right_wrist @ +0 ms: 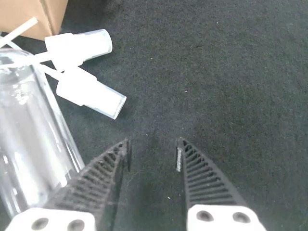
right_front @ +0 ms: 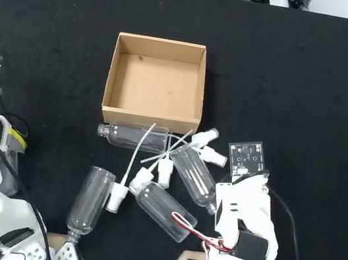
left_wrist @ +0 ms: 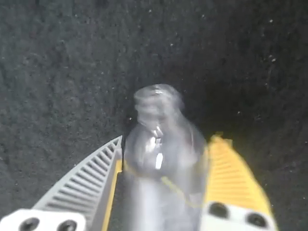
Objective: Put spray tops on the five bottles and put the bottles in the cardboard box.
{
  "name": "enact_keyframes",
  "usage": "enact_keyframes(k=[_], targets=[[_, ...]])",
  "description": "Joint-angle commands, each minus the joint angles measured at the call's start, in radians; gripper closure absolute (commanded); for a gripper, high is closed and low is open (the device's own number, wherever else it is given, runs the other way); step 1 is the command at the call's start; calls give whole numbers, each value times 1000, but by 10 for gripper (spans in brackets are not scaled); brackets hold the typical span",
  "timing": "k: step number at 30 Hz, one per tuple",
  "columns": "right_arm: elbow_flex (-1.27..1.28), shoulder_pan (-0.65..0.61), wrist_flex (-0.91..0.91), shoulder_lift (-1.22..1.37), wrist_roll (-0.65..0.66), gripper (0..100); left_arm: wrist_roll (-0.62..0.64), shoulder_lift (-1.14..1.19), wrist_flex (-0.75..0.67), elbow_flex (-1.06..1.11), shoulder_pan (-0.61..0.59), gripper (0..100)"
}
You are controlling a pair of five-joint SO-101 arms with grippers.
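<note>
Quick count: one open cardboard box (right_front: 156, 77) on the black worktop (right_front: 314, 93). Four clear bottles (right_front: 132, 138) lie on their sides just in front of it, one right along the box's front wall. I make out five white spray tops (right_front: 213, 155) scattered among them, dip tubes crossing each other. The fifth bottle (left_wrist: 156, 110) is clamped in the left tool (left_wrist: 166, 144), with its threaded neck poking out past the fingertips. The right tool (right_wrist: 151, 144) is narrowly parted with nothing in it, low over the worktop just beside a bottle and near two tops.
</note>
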Motion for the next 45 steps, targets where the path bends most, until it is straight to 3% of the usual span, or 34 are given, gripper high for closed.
enact_keyframes(k=[1,3,5,11,13,15,18,26,34,41,45], targets=[[-4,-9,3,-97,-8,858,-11,-14,-5,-5,-7,984],[-4,-9,3,-97,-8,858,-11,-15,-5,-7,-10,940],[-4,-9,3,-97,-8,858,-11,-17,2,-18,-12,966],[-4,-12,3,-96,-14,858,-12,-100,275,-165,2,970],[-4,-12,3,-96,-15,858,-12,-127,307,-197,21,970],[-4,-12,3,-96,-15,858,-41,-143,293,-206,27,970],[-4,-12,3,-94,-15,858,-209,-143,226,-177,4,960],[-4,-12,23,-97,-12,858,-402,-143,34,10,-131,713],[-4,-14,23,-97,-8,858,-580,-149,-28,77,-153,703],[-4,-14,23,-97,-6,858,-600,-143,-38,76,-145,703],[-4,-14,23,-97,-6,858,-597,-143,-118,111,-159,707]])
